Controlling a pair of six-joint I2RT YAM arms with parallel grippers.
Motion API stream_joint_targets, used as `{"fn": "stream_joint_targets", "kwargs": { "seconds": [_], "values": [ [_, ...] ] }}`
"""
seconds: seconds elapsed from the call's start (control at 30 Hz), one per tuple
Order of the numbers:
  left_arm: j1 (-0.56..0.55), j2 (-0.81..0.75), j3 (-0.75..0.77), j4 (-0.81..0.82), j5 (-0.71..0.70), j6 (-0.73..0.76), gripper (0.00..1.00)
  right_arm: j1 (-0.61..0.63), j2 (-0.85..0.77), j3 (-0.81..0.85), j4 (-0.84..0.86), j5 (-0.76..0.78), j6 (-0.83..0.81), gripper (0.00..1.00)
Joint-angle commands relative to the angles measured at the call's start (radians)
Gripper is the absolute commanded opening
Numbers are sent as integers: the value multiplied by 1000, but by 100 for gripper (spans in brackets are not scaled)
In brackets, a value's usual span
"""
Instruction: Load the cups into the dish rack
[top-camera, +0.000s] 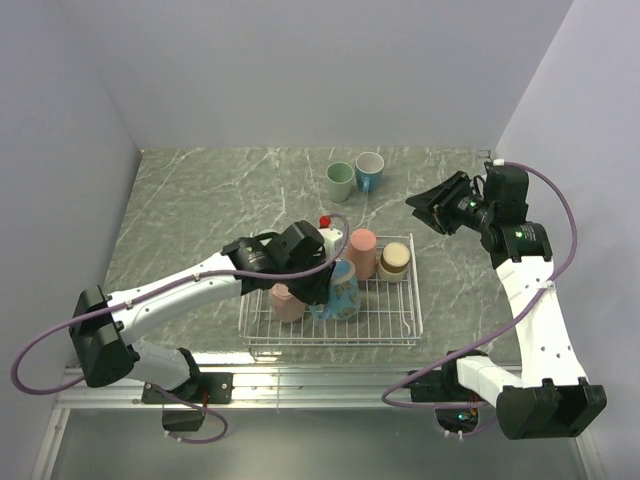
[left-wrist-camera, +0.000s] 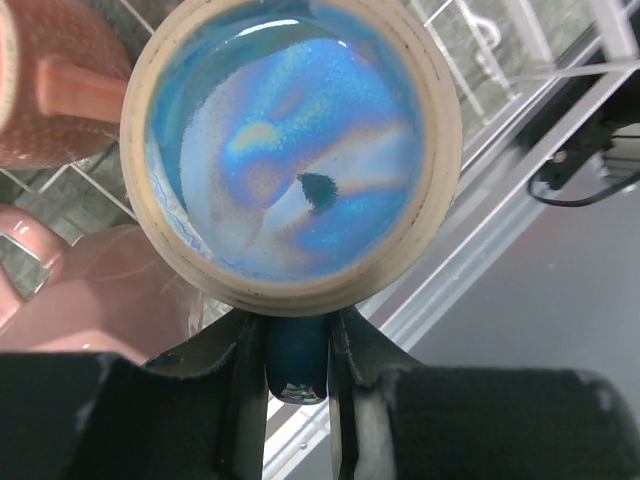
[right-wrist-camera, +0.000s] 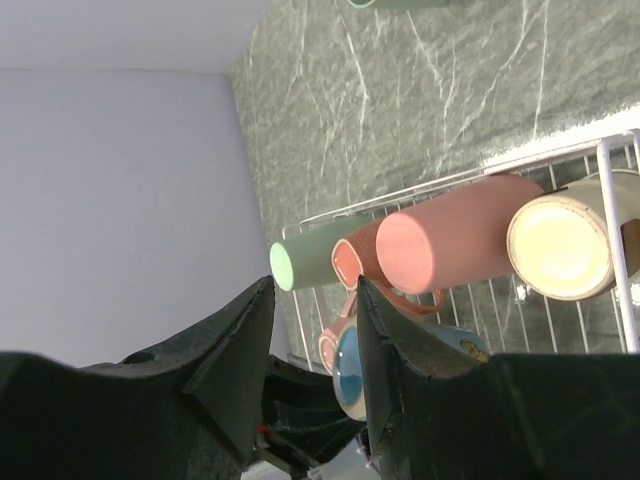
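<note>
Upside-down blue mug (left-wrist-camera: 290, 150) held by its handle in the left gripper (left-wrist-camera: 296, 345), inside the dish rack (top-camera: 330, 343).
Centre frame, a pink mug (top-camera: 287, 302) crowds its left, and a salmon cup (top-camera: 362, 248) and a cream-based cup (top-camera: 394, 262) stand above it; the arm only partly hides the handle from overhead. The right gripper (right-wrist-camera: 314, 300) hangs upper right, jaws parted, empty. A green cup (top-camera: 340, 181) and a blue cup (top-camera: 369, 171) stand on the table (top-camera: 200, 200) beyond.

We see the left arm (top-camera: 180, 290) reaching from lower left to frame centre, wrist angled down. The left gripper (left-wrist-camera: 297, 340) is pinched on the handle of a blue cup (left-wrist-camera: 290, 150). The right arm (top-camera: 535, 310) goes up the right edge. The right gripper (top-camera: 432, 208) points left at upper right, fingers apart, empty.
</note>
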Motion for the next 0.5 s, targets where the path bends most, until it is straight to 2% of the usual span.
{"fn": "stream_joint_targets", "kwargs": {
  "seconds": [0.0, 0.23, 0.47],
  "values": [
    [-32, -3, 0, 76, -86, 20, 0, -5, -6, 48, -1, 23, -32, 46],
    [-46, 7, -62, 82, -121, -6, 0, -5, -2, 48, -1, 20, -41, 45],
    [-46, -9, -65, 28, -232, -35, 0, -5, -2, 43, 2, 17, -53, 45]
  ]
}}
